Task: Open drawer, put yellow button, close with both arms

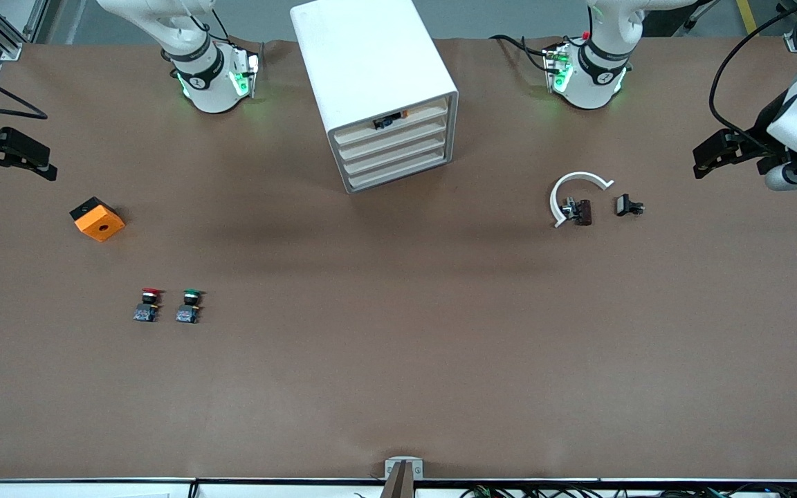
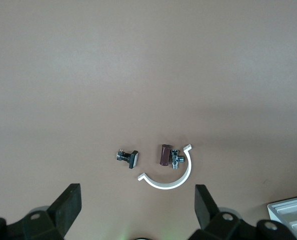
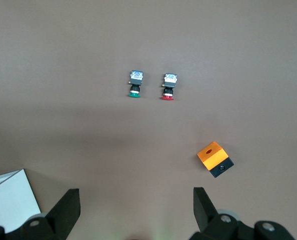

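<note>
Front view alone shows the yellow button [image 1: 390,122] in the drawer [image 1: 391,123].

Two buttons [image 1: 167,305], one orange block [image 1: 97,219], perhaps three small fittings [image 1: 596,203].

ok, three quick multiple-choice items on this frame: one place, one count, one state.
1. On the table, the orange block lies toward:
A) the left arm's end
B) the right arm's end
C) the middle

2. Push buttons out on the table:
A) two
B) three
C) five

3. The hands are:
A) both shut
B) both open and empty
C) one holding a button

Key:
1 B: the block is at the right arm's end, and the right wrist view shows it.
2 A: only the red-capped button and the green-capped button.
3 B: the left hand and the right hand have spread fingers with nothing between.
</note>
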`<act>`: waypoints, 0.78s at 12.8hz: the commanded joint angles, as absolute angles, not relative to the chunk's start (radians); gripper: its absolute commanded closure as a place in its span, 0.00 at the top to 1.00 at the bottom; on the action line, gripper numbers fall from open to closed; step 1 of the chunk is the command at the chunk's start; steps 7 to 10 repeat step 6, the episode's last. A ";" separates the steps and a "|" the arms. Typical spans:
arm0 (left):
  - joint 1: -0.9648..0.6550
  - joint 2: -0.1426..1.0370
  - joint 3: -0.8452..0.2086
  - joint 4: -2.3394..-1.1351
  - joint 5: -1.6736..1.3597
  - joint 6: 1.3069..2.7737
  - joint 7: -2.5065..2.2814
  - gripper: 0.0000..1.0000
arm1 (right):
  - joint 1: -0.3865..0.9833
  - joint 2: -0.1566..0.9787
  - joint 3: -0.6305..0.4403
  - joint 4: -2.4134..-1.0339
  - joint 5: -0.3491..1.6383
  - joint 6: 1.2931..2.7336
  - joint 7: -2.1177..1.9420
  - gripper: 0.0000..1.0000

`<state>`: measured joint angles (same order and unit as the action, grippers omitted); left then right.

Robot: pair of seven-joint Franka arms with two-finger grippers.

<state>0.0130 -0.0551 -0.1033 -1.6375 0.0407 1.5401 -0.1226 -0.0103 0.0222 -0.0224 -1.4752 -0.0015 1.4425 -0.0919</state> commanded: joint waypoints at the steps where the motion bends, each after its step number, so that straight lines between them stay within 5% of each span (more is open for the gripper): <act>1: 0.023 -0.075 -0.097 -1.648 0.026 1.551 -0.112 1.00 | -0.026 0.029 -0.011 -1.454 -0.015 1.433 -0.101 1.00; 10: 0.028 -0.066 -0.092 -1.606 0.028 1.549 -0.106 1.00 | -0.026 0.029 -0.011 -1.456 -0.015 1.434 -0.101 1.00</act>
